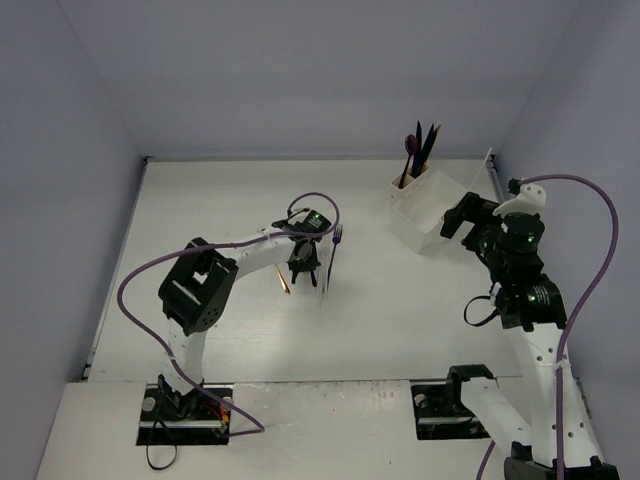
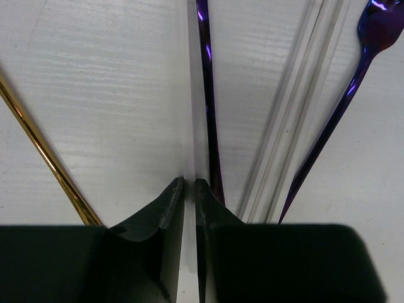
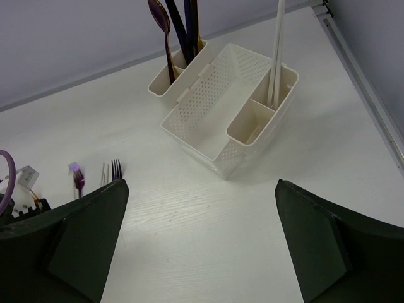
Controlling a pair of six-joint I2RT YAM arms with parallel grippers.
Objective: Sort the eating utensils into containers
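Observation:
My left gripper [image 1: 303, 262] [image 2: 189, 183] is low over the table middle, shut on a clear white plastic utensil [image 2: 192, 95] that runs straight away between the jaws. Beside it lie a dark purple utensil [image 2: 208, 95], a second clear white utensil [image 2: 302, 107], a purple fork [image 2: 353, 82] [image 1: 335, 245] and a gold utensil [image 2: 38, 145] [image 1: 284, 280]. The white organizer [image 1: 425, 222] [image 3: 208, 104] stands at the back right. One of its cups holds purple and gold utensils [image 3: 173, 25] [image 1: 418, 148]; another holds a clear white utensil [image 3: 276, 50]. My right gripper [image 1: 462, 216] [image 3: 201, 183] is open and empty, near the organizer.
The table's right edge has a metal rail [image 3: 363, 76]. A purple cable [image 1: 150, 275] loops from the left arm. The fork tines [image 3: 116, 169] and the left arm's wrist show at the left of the right wrist view.

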